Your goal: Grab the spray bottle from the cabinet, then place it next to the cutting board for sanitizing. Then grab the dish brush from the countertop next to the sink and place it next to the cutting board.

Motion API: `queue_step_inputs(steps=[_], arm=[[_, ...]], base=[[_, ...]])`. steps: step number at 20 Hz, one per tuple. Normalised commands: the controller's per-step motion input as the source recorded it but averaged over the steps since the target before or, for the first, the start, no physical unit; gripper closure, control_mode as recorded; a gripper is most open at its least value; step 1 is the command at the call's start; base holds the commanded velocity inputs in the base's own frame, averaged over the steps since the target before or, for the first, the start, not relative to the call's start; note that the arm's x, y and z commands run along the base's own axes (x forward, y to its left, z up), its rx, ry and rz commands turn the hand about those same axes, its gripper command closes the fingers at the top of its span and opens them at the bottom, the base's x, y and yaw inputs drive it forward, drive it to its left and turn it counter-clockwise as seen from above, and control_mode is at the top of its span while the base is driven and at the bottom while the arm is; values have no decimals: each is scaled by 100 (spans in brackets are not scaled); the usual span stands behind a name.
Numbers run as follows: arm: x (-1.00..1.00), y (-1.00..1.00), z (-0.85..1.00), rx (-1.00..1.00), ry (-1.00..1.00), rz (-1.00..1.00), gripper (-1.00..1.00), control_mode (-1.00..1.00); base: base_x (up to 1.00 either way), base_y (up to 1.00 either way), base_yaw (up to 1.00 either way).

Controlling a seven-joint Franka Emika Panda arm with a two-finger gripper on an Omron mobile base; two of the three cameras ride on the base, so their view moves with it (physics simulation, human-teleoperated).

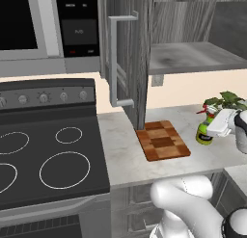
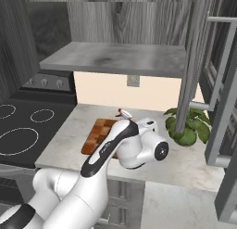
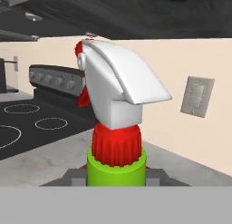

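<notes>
The spray bottle is green with a red collar and a white trigger head. It stands upright over the countertop, a short way right of the checkered cutting board. My gripper comes in from the right and is shut on the bottle's neck. In the hand view the bottle sits between the dark fingertips. From the right base view its red nozzle peeks out behind my arm, beside the board. The cabinet stands open above. The dish brush and the sink are out of view.
A leafy potted plant stands just right of the bottle against the wall. The open cabinet door with its bar handle hangs over the counter left of the board. The black stovetop lies to the left.
</notes>
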Motion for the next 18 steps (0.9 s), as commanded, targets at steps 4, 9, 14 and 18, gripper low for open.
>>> queue_step_inputs(steps=[4, 9, 14, 18], arm=[[4, -8, -20, 0, 0, 3, 100, -100], [6, 0, -25, 0, 0, 0, 100, -100], [4, -5, -29, 0, 0, 0, 100, -100], [3, -7, -30, 0, 0, 1, 100, -100]], base=[[0, 0, 0], [0, 0, 0], [0, 0, 0], [0, 0, 0]])
